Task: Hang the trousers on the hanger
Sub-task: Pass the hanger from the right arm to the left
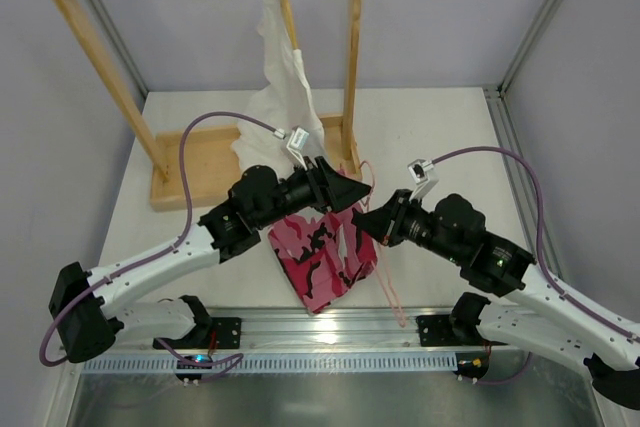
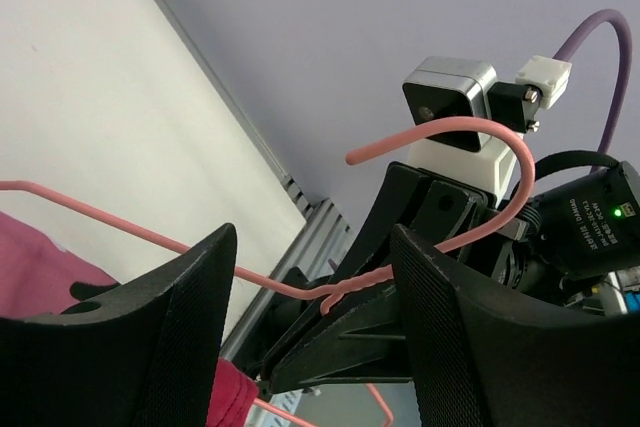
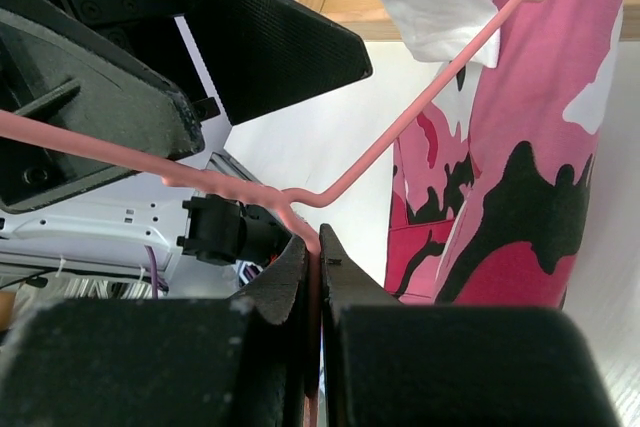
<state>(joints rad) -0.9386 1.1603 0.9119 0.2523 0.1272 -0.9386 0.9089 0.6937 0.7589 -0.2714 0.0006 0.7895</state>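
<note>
Right gripper [image 3: 313, 247] is pinching, jaws tight, the thin pink wire hanger [image 3: 400, 127] near its twisted neck while the left gripper [image 2: 315, 277] is hovering with jaws spread around it, risking the wire pivoting and shedding the pink camouflage cloth trousers [image 1: 325, 257] lying centre-frame overhead.

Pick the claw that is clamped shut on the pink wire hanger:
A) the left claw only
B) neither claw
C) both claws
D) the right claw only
D: the right wrist view shows the right claw pinched shut on the hanger wire, while the left claw stands open around the hanger's twisted neck.
</note>
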